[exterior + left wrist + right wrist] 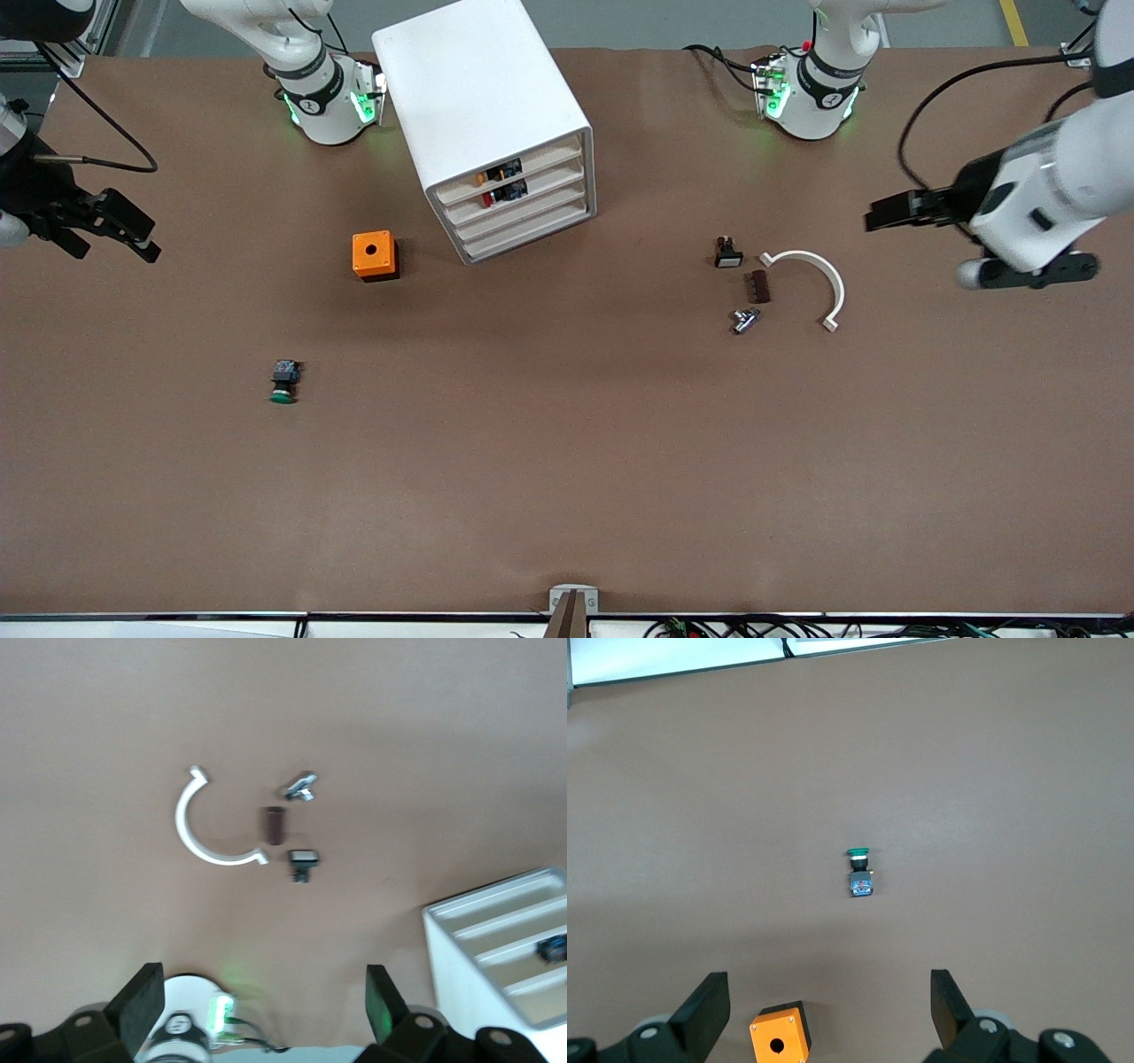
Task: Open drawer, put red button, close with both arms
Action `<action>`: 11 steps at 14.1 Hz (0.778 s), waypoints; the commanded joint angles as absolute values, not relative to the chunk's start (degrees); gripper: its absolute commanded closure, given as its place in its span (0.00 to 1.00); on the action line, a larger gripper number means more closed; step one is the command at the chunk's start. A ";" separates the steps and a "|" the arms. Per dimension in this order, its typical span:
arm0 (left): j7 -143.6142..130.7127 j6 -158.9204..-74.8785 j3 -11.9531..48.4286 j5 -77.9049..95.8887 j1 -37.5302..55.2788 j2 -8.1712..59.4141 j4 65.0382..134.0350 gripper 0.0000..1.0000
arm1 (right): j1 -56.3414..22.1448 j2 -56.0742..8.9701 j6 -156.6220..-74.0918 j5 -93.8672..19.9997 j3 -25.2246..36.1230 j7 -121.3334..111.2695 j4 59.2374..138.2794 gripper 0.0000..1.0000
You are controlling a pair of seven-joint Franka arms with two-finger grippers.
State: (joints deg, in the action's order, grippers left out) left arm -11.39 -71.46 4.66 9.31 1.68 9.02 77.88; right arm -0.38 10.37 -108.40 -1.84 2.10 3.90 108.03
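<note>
While both arms are hanging out wide in the front view, the red button (487, 200) is sitting in the drawer (523, 189), which is pushed into the cabinet (483, 97). The right gripper (106, 226) is hovering spread and empty at its table end; the left gripper (895, 213) is pointing toward the white arc (819, 275).

Left wrist view: fingers (142, 1005) are splaying wide over the arc (199, 828).

Right wrist view: fingers (704, 1010) are spreading above the green button (858, 870) and orange box (780, 1036).
</note>
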 commanded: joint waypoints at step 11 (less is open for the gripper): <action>0.62 -90.61 -1.84 -0.35 3.60 -7.48 101.61 0.00 | 1.67 -0.26 -101.44 -1.67 1.49 3.51 90.45 0.00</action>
